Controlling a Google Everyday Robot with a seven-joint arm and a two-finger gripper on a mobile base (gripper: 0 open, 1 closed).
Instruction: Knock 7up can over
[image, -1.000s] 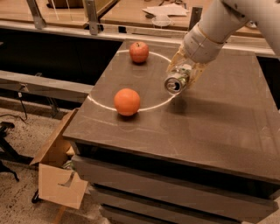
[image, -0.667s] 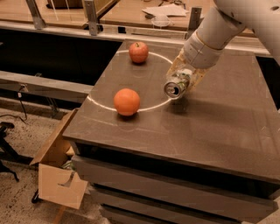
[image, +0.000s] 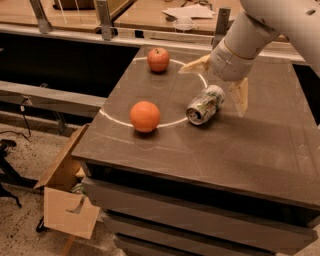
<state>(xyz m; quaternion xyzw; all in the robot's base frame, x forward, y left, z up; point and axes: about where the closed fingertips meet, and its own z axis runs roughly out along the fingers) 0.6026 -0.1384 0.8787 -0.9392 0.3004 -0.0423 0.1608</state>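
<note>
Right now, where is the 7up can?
In the camera view, the 7up can lies on its side on the table, right of the orange, directly below the open gripper.

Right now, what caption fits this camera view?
Open pincer hovers over silver-white aluminium 7up can lying on its side near round orange.

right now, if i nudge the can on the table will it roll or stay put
The can lies on its side, so a sideways nudge would probably roll it across the smooth table. It looks like thin metal, likely light. The open gripper hovers above it.
</note>
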